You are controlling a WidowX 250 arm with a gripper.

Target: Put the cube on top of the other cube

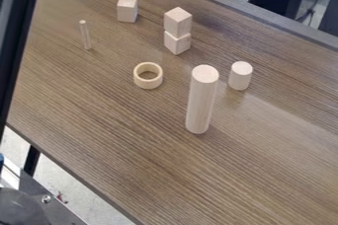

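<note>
Two pale wooden cubes are stacked right of the top centre: an upper cube (178, 21) rests on a lower cube (177, 42), turned at much the same angle and roughly lined up with it. A separate wooden block (127, 10), close to a cube in shape, stands on the table to their upper left, apart from the stack.
On the brown table (99, 135) stand a thin dowel (85, 35), a wooden ring (147, 75), a tall cylinder (200, 100) and a short cylinder (240, 75). A dark bar (15, 36) crosses the left edge. The table's front edge runs diagonally at lower left.
</note>
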